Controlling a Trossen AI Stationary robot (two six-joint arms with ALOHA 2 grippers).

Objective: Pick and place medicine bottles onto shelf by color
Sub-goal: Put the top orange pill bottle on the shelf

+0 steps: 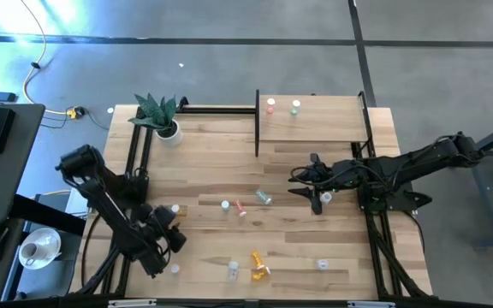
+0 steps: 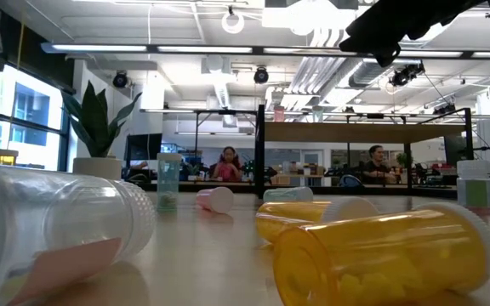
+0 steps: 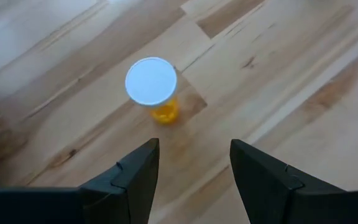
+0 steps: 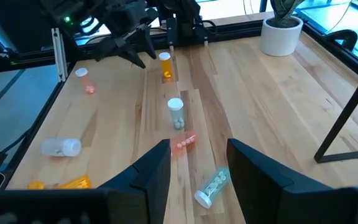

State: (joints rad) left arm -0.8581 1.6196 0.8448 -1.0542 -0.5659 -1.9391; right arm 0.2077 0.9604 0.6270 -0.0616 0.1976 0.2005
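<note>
Small white-capped medicine bottles are spread over the table. An upright orange one (image 1: 175, 208) stands just ahead of my left gripper (image 1: 172, 227), which is open and empty; in its wrist view the bottle (image 3: 152, 87) lies beyond the fingertips (image 3: 194, 146). My right gripper (image 1: 294, 183) is open and empty near the table's middle, pointing toward an upright green bottle (image 4: 175, 114), a lying pink one (image 4: 184, 143) and a lying green one (image 4: 211, 186). The shelf (image 1: 332, 124) at the far right holds a pink bottle (image 1: 270, 106) and a green bottle (image 1: 294, 108), both standing.
Two orange bottles (image 1: 259, 265) and a clear one (image 1: 233, 269) lie near the near edge. A clear bottle (image 1: 322, 264) and a pink one (image 1: 175, 269) stand there. A potted plant (image 1: 163, 115) stands at the far left. People sit in the room behind the table (image 2: 228, 163).
</note>
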